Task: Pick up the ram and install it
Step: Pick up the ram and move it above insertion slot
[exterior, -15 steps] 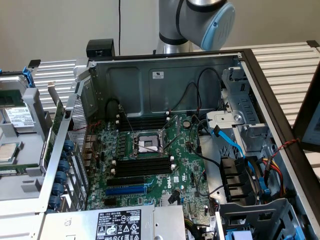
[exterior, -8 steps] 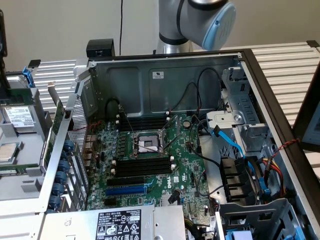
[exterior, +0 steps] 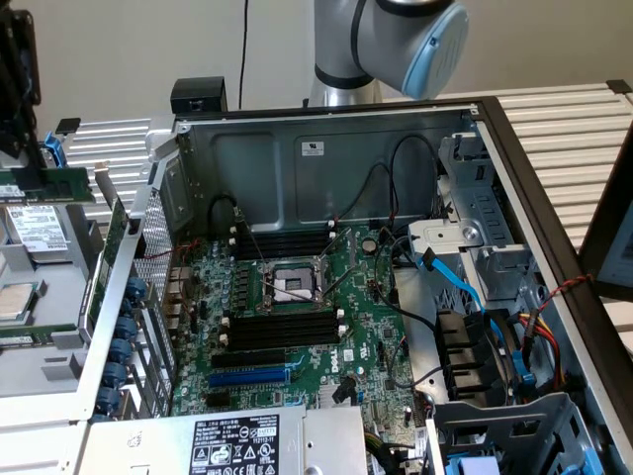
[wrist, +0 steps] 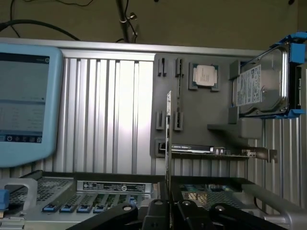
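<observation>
The ram [exterior: 47, 185] is a thin green stick hanging level over the parts tray at the exterior view's far left, outside the open computer case. My gripper [exterior: 20, 158] is the black body above it, shut on the stick. In the wrist view the ram [wrist: 169, 134] stands edge-on, rising from between my dark fingers [wrist: 184, 212]. Inside the case, the green motherboard [exterior: 366, 327] carries black memory slots with white end clips [exterior: 282, 327], a second bank [exterior: 282, 240] behind the CPU socket [exterior: 294, 285], and a blue expansion slot [exterior: 247, 377].
The grey parts tray [exterior: 45, 381] holds a hard drive [exterior: 38, 230] and a CPU [exterior: 14, 299]. The metal case wall [exterior: 138, 237] stands between tray and motherboard. Blue cables [exterior: 450, 282], a drive cage [exterior: 475, 366] and the power supply [exterior: 232, 440] crowd the case.
</observation>
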